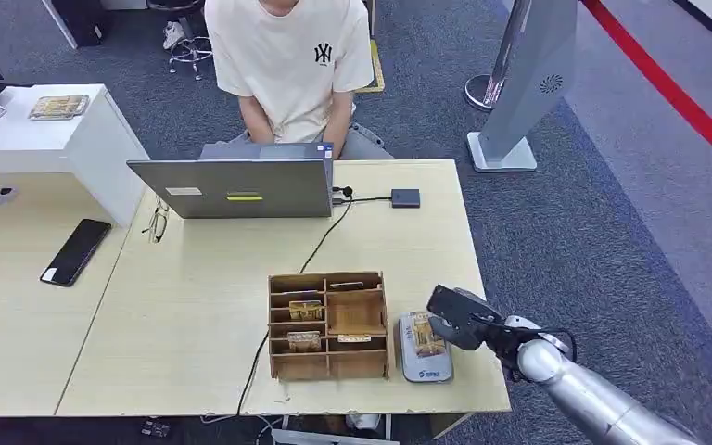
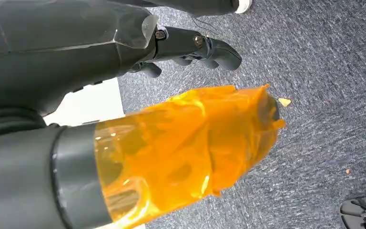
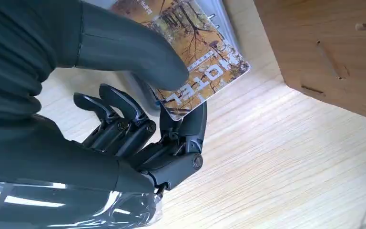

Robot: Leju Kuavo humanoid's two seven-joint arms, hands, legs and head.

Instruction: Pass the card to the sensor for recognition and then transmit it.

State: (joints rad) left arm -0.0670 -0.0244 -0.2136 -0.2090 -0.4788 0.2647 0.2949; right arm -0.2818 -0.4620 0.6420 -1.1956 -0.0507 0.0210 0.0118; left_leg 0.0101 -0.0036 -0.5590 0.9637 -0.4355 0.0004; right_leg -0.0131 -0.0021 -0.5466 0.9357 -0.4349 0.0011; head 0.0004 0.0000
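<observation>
The robot's right hand (image 3: 138,124) pinches the yellow tree-picture card (image 3: 195,57) over the flat grey sensor (image 1: 424,348); I think it should keep the card flat and low.

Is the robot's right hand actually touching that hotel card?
Touching. In the right wrist view, the right hand pinches the card: its thumb presses on the printed face and a dark finger meets the card's edge from underneath.

Head view looks down on the table (image 1: 195,315); right wrist view shares its tabletop close up.
</observation>
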